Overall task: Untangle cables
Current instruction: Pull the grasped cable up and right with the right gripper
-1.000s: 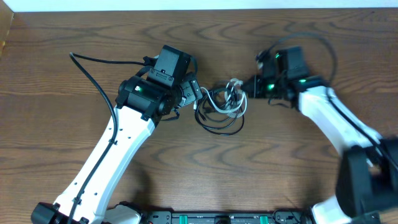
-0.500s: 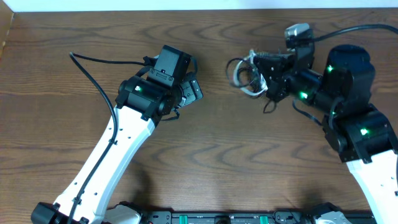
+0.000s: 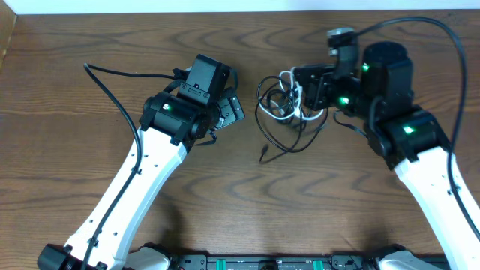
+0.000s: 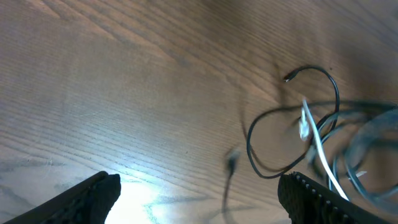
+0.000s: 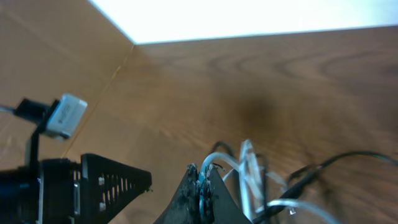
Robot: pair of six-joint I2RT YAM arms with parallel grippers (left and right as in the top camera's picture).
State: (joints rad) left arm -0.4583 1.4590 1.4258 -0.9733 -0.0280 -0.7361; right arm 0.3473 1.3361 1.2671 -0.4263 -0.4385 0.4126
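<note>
The cables [image 3: 283, 112] form one tangle, a white cord [image 3: 291, 96] looped with two thin black cords [image 3: 279, 147]. The bundle hangs from my right gripper [image 3: 309, 91], which is shut on the white cord [image 5: 231, 163] and holds it above the table. Black loops trail down and a plug end [image 3: 262, 159] rests near the wood. My left gripper [image 3: 232, 111] is open and empty, just left of the tangle. In the left wrist view the cables [image 4: 311, 130] hang ahead and to the right of its open fingers [image 4: 199, 199].
The thick black cable of the left arm [image 3: 112, 90] runs across the table at the left. The table's back edge [image 3: 240, 10] lies well behind both grippers. A small white block with a black cord [image 5: 62, 116] shows at the left of the right wrist view.
My right gripper has lifted the tangle off the table, swung right, then come back left. The black loops now hang lower. The left arm has not moved.
</note>
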